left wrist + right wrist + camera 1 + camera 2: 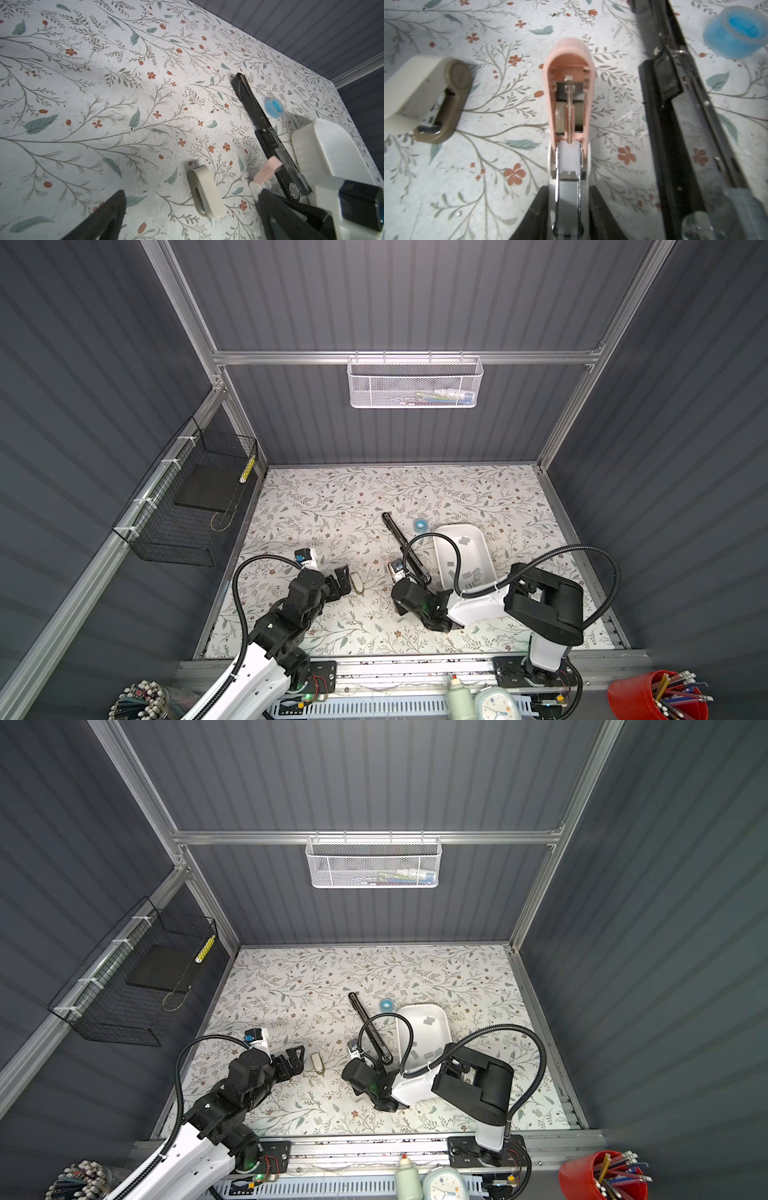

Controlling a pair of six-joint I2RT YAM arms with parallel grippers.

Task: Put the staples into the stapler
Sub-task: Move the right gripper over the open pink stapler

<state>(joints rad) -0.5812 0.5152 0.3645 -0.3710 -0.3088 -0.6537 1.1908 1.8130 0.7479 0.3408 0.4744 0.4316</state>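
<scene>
Toward three o'clock on the worktop [332, 497], I see flat grey staples [476, 572] scattered inside the white tray [478, 551]. My left jaws gape wide, empty; right jaws bracket the open pink stapler [569, 62], grip uncertain.

Small flat grey staple strips [464, 540] are seen scattered in a white tray [478, 551], beside which a long black stapler [395, 529] is laid opened out flat on the floral tabletop [332, 497], with a small pink stapler [569, 52], lid swung up, just alongside.
</scene>
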